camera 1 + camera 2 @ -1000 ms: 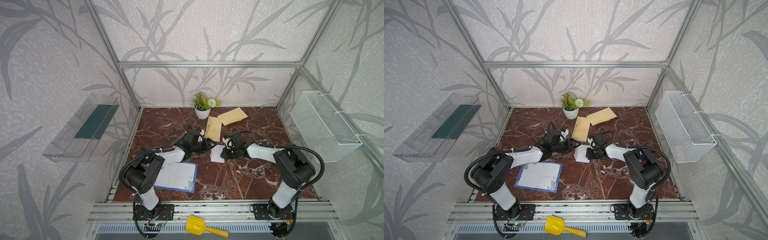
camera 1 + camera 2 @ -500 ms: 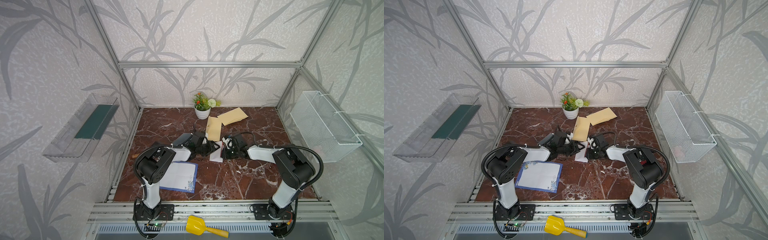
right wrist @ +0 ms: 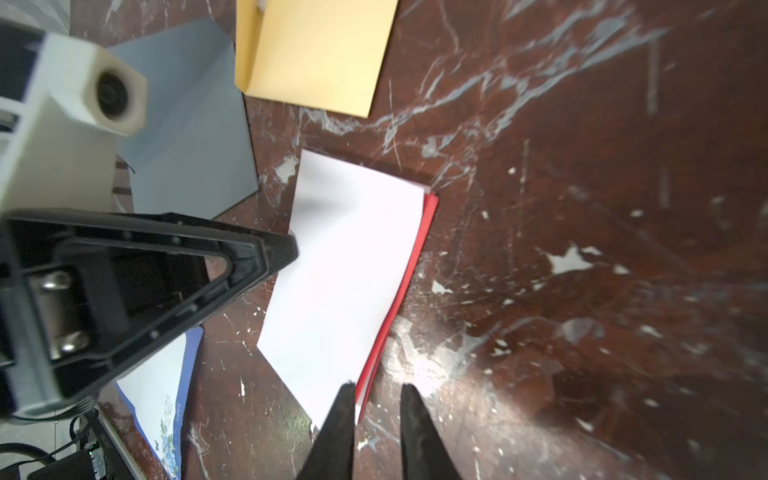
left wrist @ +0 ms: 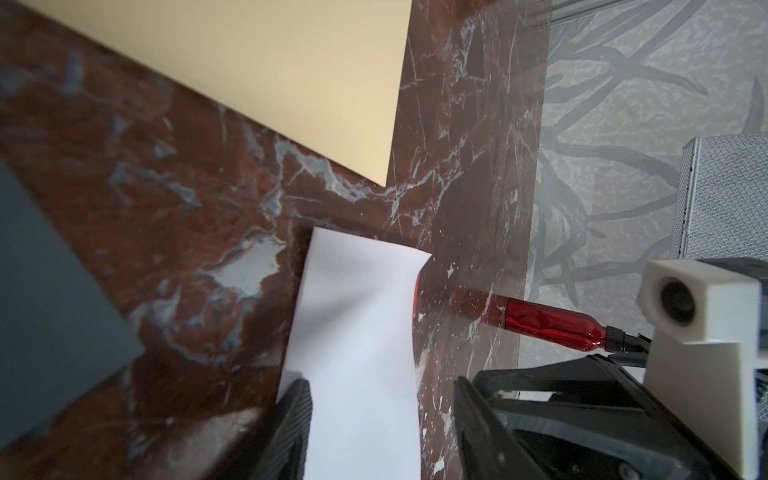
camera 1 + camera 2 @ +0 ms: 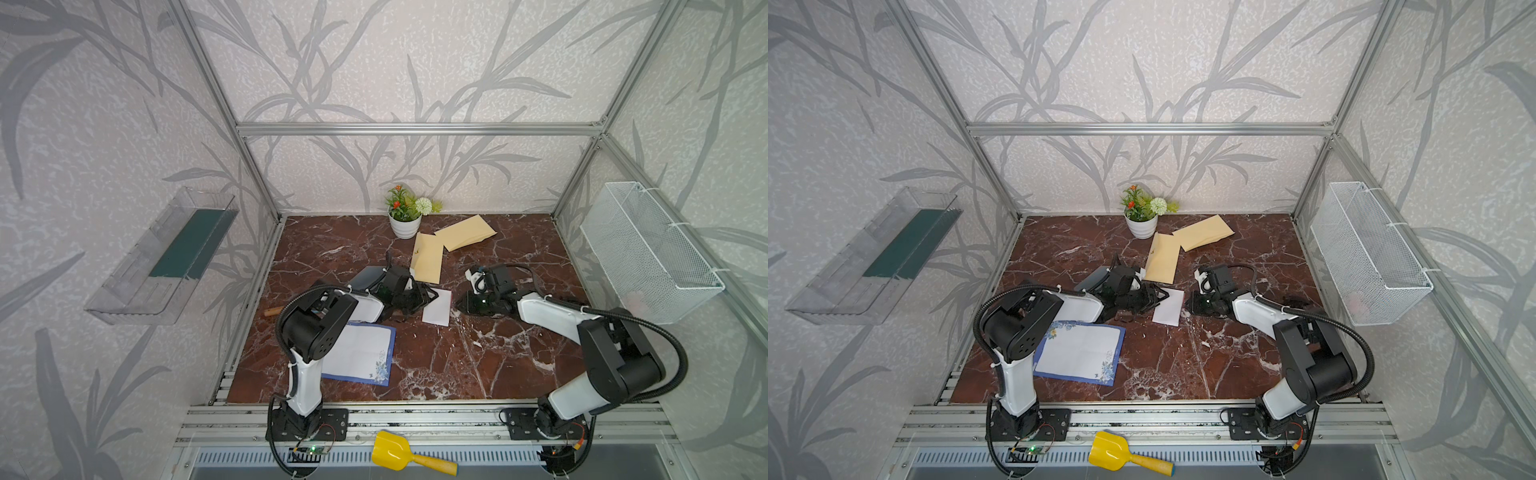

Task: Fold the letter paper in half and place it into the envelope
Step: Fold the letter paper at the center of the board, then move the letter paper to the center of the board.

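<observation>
Folded white letter paper (image 5: 437, 306) with a red underside lies mid-tabletop (image 5: 457, 365): thin, floppy, likely slippery, so pinch its edge. Left pincer (image 4: 380, 386) gapes over it; right pincer (image 3: 377, 386) barely parted, empty.

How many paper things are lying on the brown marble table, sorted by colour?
Tan paper envelopes: 2
White folded paper: 1
Blue-bordered white letter sheet: 1
Grey flat sheet: 1
Total: 5

Bare marble (image 5: 457, 357) between blue-edged sheet (image 5: 357, 353) and right arm (image 5: 548, 313); envelope (image 5: 428, 259) beyond.
</observation>
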### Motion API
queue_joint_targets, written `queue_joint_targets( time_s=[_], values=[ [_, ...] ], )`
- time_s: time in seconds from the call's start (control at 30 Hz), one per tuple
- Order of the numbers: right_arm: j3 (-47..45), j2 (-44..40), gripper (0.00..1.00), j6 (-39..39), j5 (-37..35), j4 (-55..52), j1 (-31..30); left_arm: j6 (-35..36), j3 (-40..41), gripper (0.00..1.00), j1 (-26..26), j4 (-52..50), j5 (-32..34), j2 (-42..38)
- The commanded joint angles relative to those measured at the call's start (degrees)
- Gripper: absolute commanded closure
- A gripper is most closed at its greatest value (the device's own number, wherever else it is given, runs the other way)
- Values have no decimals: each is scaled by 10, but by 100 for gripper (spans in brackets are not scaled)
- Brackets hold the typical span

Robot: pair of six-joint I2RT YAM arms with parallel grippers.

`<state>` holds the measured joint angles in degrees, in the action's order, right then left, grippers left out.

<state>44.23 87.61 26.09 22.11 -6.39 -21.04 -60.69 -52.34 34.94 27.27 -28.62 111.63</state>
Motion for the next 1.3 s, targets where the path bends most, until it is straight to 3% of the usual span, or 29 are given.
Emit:
queue_joint_targets(
  time_s=[0.0,0.43,0.67,0.97,1.27],
  values=[
    [11,-26,78,-19,-14,-46,2,-7,0,45,2,2,8,15],
    [78,85,83,-23,0,-26,-56,-4,6,45,3,6,8,11],
    [64,138,84,-5,-4,-3,-58,12,-5,45,-1,2,-3,-12],
    [33,127,85,-1,-40,-24,-52,59,-53,45,-6,-73,-2,-65],
    [-18,43,85,-11,-79,-72,18,65,-85,45,-6,-73,-13,-47]
  ],
)
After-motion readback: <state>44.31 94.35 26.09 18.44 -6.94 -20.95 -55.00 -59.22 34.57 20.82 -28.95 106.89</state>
